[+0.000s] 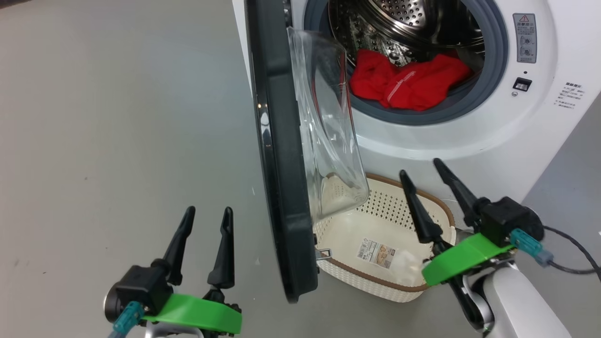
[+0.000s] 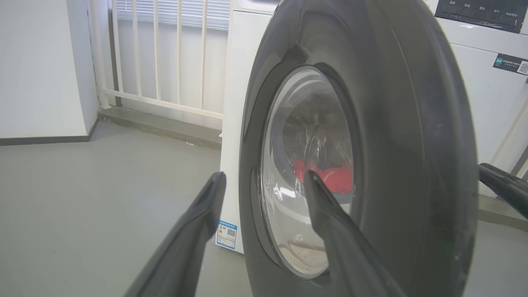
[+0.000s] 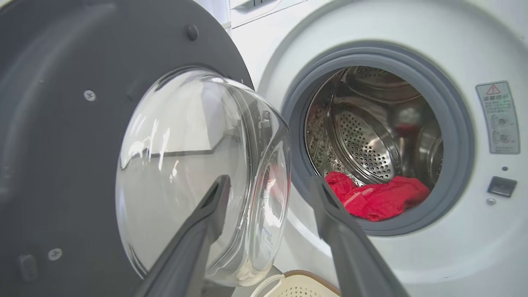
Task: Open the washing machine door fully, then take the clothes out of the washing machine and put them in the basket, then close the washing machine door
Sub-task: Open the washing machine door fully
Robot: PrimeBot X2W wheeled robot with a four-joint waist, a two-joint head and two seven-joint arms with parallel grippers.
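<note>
Left gripper (image 1: pixel 209 209) and right gripper (image 1: pixel 420 166) both spread, empty. Black-rimmed round glass door (image 1: pixel 277 141) stands edge-on; we'd thread right past it, low onto soft red garments (image 1: pixel 413 87).

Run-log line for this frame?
washing machine door: open | clothes: inside washing machine | basket: no clothes visible | left gripper: open, empty | right gripper: open, empty

The washing machine door (image 1: pixel 277 141) hides the left end of the basket (image 1: pixel 375 292).
</note>
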